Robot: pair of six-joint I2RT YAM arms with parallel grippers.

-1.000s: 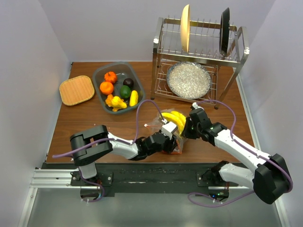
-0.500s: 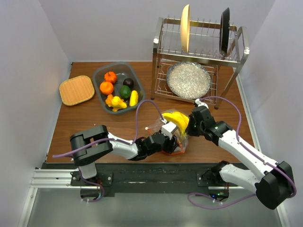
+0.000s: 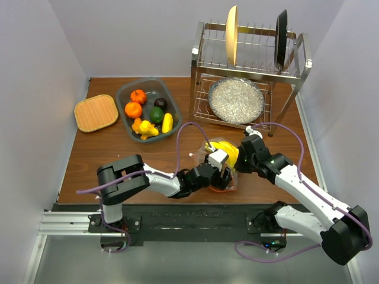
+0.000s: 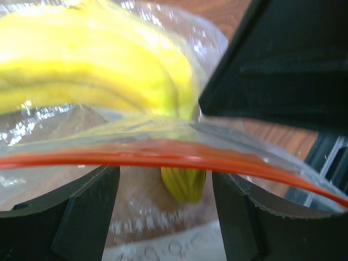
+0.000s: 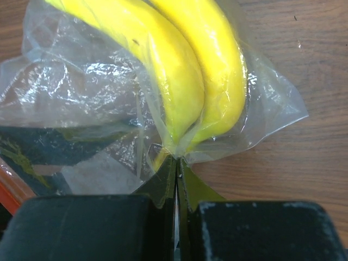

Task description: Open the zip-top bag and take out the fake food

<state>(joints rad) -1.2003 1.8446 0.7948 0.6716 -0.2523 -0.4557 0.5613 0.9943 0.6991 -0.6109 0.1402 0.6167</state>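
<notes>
Since a second ago the left pincer (image 4: 166, 217) has shifted rightward and spread wide, with the orange-red strip of the zip-top bag (image 4: 163, 157) crossing the gap between its fingers. Meanwhile the right pincer (image 5: 175, 163) has closed fully, pinching the bag's clear plastic at the stem end of the banana bunch (image 5: 179, 70). That bunch lies inside the bag on the desk (image 3: 118, 154) between both arms, and other fake food (image 3: 145, 112) sits in the grey tub (image 3: 127, 94) far left.

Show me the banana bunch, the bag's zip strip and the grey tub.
banana bunch (image 5: 174, 81), right wrist view, middle of one banana
zip-top bag (image 4: 163, 157), left wrist view, its orange-red zip strip
grey tub (image 3: 151, 89), top view, bare floor
</notes>
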